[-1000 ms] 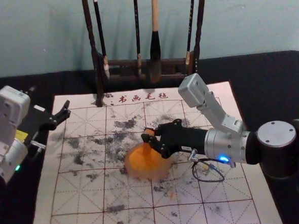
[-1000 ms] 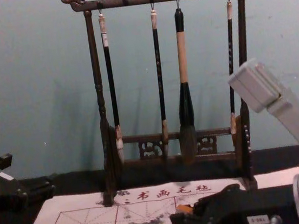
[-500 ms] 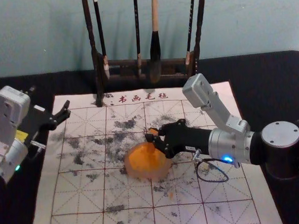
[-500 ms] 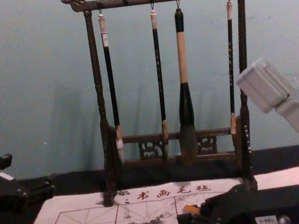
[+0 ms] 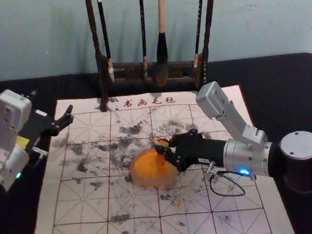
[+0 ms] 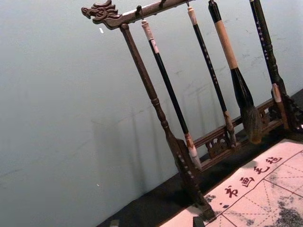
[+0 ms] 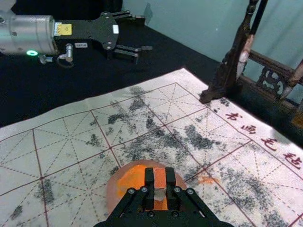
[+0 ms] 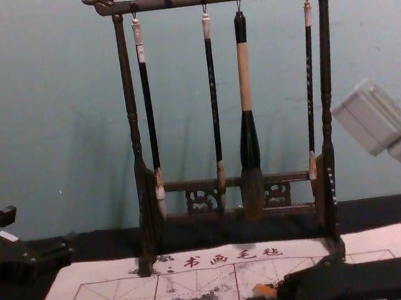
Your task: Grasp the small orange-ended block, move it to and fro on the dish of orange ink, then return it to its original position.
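Overall light: moderate to dim, diffuse.
Direction: mainly from above, judging by the pale top of the right arm's round joint [image 5: 300, 143].
Wall [image 8: 32, 90]: evenly lit; soft, weak shadows beside the brush rack [image 8: 130, 93].
Surface [image 5: 286, 77]: black cloth, detail mostly lost in the dark, far edge clear against the wall.
Mat [image 5: 70, 228]: brightest broad area; faint violet tint toward the surface's near right corner.
Ink dish [image 5: 140, 180]: lit orange within, rim translucent.
Block [image 7: 160, 176]: top bright in the right wrist view.
Blue lamp [image 5: 244, 171]: glowing, centre near white.
Green lamp [image 7: 31, 53]: small halo.
Grain: light speckle in darker parts.
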`<act>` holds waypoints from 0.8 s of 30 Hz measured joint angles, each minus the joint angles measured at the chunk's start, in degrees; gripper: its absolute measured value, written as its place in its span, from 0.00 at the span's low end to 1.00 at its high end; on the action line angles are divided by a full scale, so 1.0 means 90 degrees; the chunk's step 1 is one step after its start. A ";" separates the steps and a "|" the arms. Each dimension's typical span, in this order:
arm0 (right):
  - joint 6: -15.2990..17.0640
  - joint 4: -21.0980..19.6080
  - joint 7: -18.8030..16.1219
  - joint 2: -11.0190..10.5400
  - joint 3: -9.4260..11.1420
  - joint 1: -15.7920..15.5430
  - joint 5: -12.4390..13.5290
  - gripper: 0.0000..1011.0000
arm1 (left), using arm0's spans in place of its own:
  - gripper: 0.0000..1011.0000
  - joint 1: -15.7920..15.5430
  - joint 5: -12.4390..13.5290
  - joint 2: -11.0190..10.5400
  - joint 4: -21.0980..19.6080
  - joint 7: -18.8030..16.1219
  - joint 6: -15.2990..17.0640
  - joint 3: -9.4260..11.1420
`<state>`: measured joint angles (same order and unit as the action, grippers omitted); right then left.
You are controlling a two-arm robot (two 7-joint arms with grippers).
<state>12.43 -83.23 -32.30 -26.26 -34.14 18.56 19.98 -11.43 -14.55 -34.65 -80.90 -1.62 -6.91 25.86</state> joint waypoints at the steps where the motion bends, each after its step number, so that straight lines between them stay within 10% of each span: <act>1: 0.0000 -0.0029 -0.0021 -0.0024 -0.0010 -0.0020 0.0006 0.13 | 0.99 0.0000 0.0000 0.0000 0.0000 0.0000 0.0000 0.0000; 24: -0.0046 0.0069 -0.0128 0.0161 -0.0280 0.0108 0.0036 0.13 | 0.99 -0.0001 0.0000 0.0000 0.0000 0.0000 0.0000 0.0000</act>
<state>12.01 -82.61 -33.45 -24.81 -36.66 19.53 20.31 -11.43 -14.55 -34.65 -80.90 -1.62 -6.91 25.86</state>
